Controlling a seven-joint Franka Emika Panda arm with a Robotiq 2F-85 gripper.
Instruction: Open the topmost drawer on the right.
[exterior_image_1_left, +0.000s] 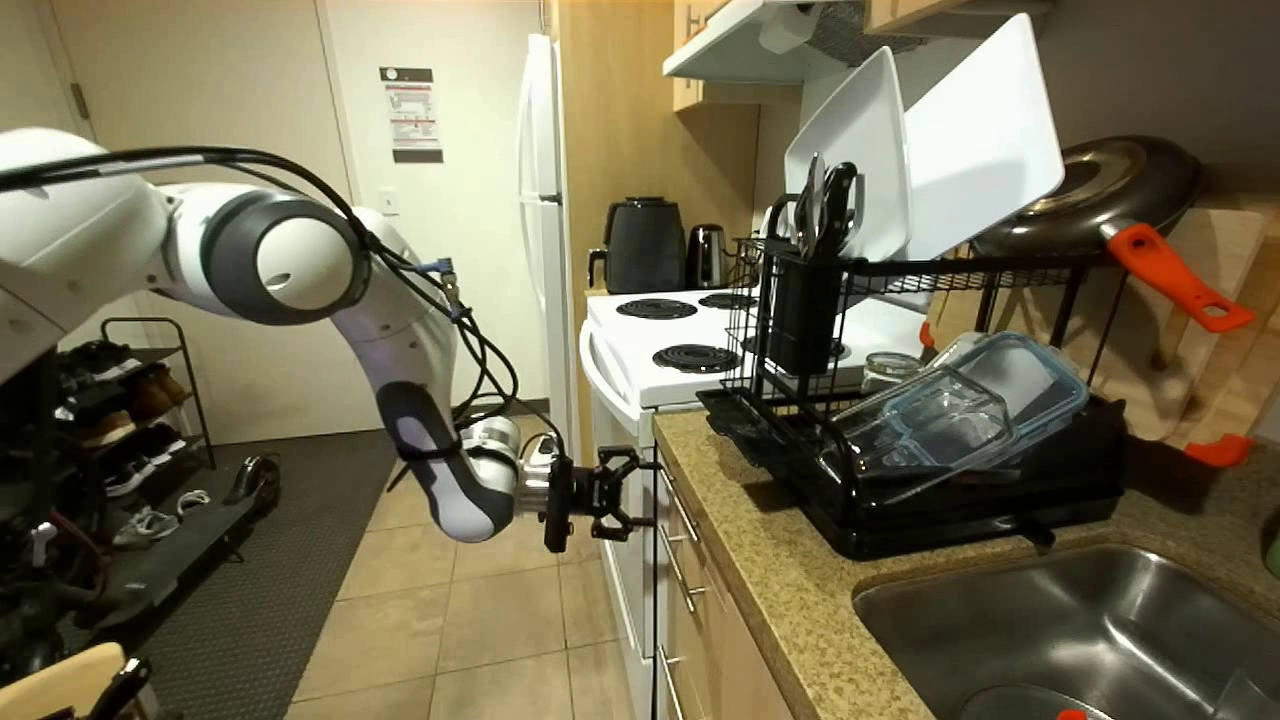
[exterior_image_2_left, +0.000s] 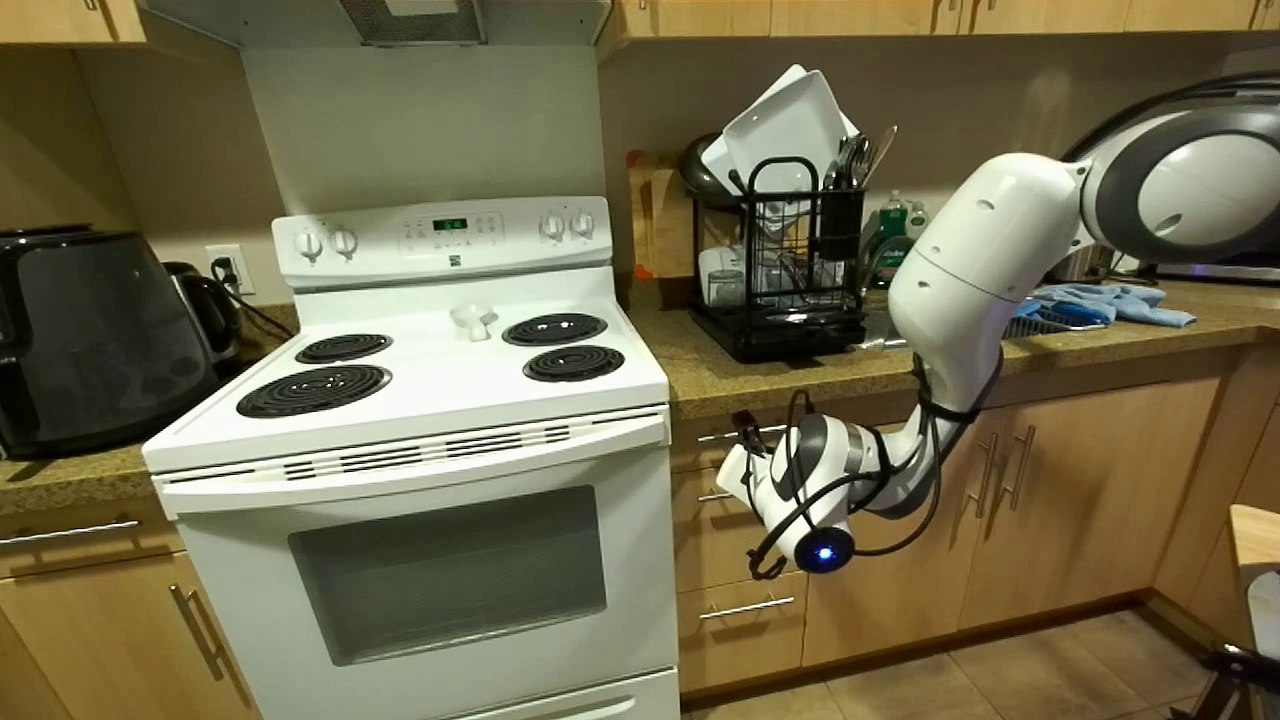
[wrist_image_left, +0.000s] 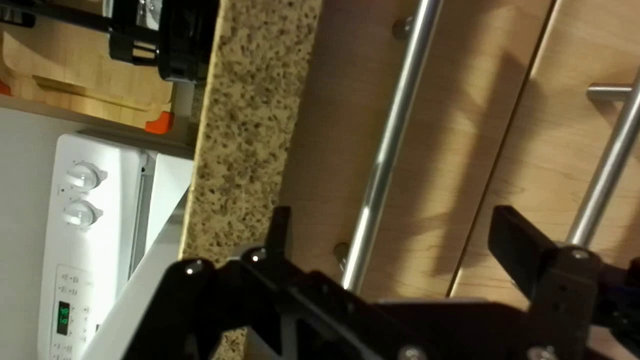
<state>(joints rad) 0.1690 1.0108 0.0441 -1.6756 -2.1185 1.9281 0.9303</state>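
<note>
At three o'clock from stove (exterior_image_2_left: 445, 405), in exterior view, topmost drawer (exterior_image_2_left: 700, 456) just under countertop (exterior_image_2_left: 700, 370), front closed; dish rack (exterior_image_2_left: 780, 336) on countertop at drawer's twelve o'clock; robot arm (exterior_image_2_left: 955, 270) extends from two o'clock; gripper (exterior_image_1_left: 649, 494) facing drawer front, fingers (wrist_image_left: 518, 245) spread well apart; in wrist view, drawer's bar handle (wrist_image_left: 387, 150) seen between fingers, slanting toward half past twelve; whether fingers touch handle or front, cannot tell; lower handle (wrist_image_left: 607, 165) at three o'clock from bar handle, countertop at nine, stove near eight.
</note>
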